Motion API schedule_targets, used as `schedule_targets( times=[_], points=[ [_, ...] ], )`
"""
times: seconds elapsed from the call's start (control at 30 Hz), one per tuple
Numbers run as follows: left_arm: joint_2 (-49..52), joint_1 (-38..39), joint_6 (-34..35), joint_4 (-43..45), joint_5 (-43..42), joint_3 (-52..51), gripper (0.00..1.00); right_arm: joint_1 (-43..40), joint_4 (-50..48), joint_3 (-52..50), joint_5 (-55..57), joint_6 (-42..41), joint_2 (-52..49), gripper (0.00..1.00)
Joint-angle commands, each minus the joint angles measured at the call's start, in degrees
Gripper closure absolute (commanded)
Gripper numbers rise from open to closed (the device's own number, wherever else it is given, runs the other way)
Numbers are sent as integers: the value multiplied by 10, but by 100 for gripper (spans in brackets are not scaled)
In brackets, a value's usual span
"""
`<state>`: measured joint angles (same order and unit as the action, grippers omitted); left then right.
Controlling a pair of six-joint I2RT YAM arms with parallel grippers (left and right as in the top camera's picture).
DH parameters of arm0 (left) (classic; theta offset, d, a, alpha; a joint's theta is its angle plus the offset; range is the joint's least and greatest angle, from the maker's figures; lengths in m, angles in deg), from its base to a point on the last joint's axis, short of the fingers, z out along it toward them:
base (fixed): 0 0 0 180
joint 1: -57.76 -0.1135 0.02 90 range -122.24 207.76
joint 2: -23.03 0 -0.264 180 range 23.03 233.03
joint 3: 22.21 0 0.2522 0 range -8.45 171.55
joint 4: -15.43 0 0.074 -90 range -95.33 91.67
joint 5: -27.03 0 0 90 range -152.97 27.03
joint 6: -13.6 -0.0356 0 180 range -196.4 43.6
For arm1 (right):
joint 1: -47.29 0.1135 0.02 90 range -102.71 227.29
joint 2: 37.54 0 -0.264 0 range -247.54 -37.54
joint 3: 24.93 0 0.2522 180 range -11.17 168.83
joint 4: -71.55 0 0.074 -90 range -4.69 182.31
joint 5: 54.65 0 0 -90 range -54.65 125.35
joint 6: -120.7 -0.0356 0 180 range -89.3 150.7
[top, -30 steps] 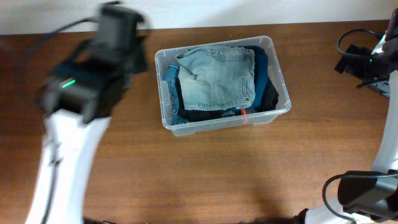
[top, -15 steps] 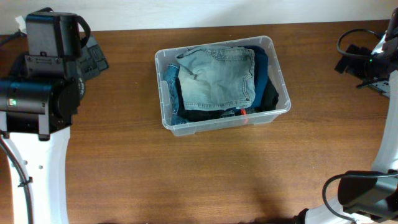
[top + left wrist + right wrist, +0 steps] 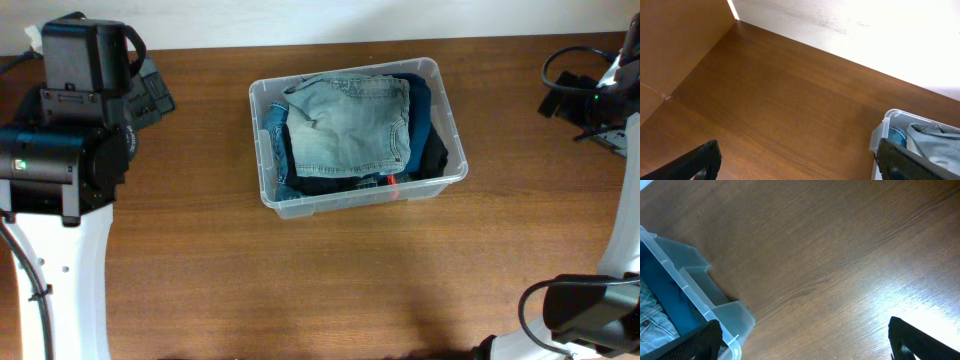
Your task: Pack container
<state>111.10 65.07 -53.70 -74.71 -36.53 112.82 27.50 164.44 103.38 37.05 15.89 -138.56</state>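
The container (image 3: 352,196) is sitting just past the middle of the wooden table (image 3: 300,290), folded pale denim (image 3: 350,125) lying on top of darker clothes (image 3: 428,140) (a red tag (image 3: 392,181) is peeking out at 5 o'clock). Farther back, the left gripper (image 3: 802,165) is hovering at 10 o'clock and the right gripper (image 3: 810,345) at 2 o'clock, both spread wide and gripping nothing. The heap seems to be riding high, so an off-centre push risks sliding the light container or dragging denim out. Compared with a second ago, the left arm (image 3: 70,170) is standing clear at 9 o'clock rather than beside the container.
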Motion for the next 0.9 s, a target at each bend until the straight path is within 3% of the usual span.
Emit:
schedule_targets(
  times=[0.0,0.33,0.63,0.87],
  points=[
    [0,-2,-5,0,8,-2,1,-1,0,-2,7,0,6,2],
    [0,-2,-5,0,8,-2,1,48,0,-2,7,0,161,1],
    [0,-2,-5,0,8,-2,1,243,0,-2,7,0,350,2],
    [0,-2,-5,0,8,-2,1,302,10,-49,7,0,513,2]
  ],
)
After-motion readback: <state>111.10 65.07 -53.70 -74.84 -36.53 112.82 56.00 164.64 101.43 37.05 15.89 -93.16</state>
